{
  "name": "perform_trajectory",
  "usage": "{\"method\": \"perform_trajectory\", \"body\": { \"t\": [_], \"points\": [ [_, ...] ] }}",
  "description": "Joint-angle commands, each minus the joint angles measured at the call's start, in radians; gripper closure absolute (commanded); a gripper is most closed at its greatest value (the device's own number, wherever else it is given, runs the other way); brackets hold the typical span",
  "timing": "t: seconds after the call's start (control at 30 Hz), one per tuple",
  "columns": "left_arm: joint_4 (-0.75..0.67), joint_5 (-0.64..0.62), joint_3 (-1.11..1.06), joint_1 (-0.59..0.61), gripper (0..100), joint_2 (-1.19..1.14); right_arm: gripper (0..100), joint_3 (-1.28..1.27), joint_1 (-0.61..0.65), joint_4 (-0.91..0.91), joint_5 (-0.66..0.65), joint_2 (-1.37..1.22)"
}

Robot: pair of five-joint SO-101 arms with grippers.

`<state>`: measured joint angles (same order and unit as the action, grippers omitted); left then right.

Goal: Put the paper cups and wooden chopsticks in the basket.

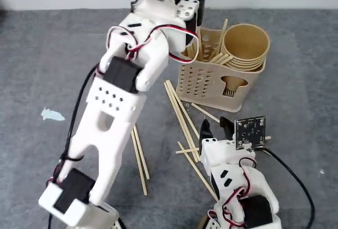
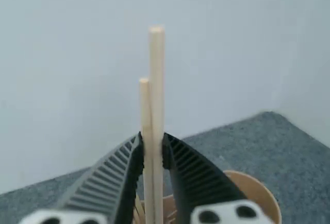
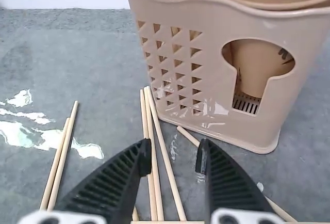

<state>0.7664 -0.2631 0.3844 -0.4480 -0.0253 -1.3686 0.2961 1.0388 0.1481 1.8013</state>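
Above the basket, left gripper clamps two chopsticks; cups seem all inside. Right gripper gapes over loose sticks left on the table.

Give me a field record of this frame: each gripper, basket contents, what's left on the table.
left gripper: shut on held chopsticks, which stand upright above the basket
right gripper: open, low over loose chopsticks beside the basket
basket contents: stacked paper cups, plus basket chopsticks
still out: loose chopsticks scattered on the table in front of the basket
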Motion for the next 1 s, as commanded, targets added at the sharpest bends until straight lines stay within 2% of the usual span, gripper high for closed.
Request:
{"method": "perform_trajectory", "body": {
  "t": [0.0,0.2,0.47,0.63,0.77,0.97],
  "points": [
    [0.060,0.000,0.051,-0.006,98,0.000,85.1,0.003,-0.001,0.002,0.011,0.012],
    [0.192,0.000,0.081,-0.006,82,0.038,84.9,-0.008,-0.001,0.002,0.011,0.012],
    [0.350,0.003,0.107,0.071,82,0.216,85.1,0.017,-0.001,0.035,0.038,0.007],
    [0.532,0.003,0.107,0.184,82,0.296,85.2,0.080,0.007,0.062,0.034,0.005],
    [0.669,0.005,0.107,0.255,83,0.344,85.2,0.118,0.007,0.061,-0.018,-0.002],
    [0.855,0.110,0.107,0.276,89,0.407,85.2,0.252,0.008,0.087,-0.017,-0.232]
  ]
}}
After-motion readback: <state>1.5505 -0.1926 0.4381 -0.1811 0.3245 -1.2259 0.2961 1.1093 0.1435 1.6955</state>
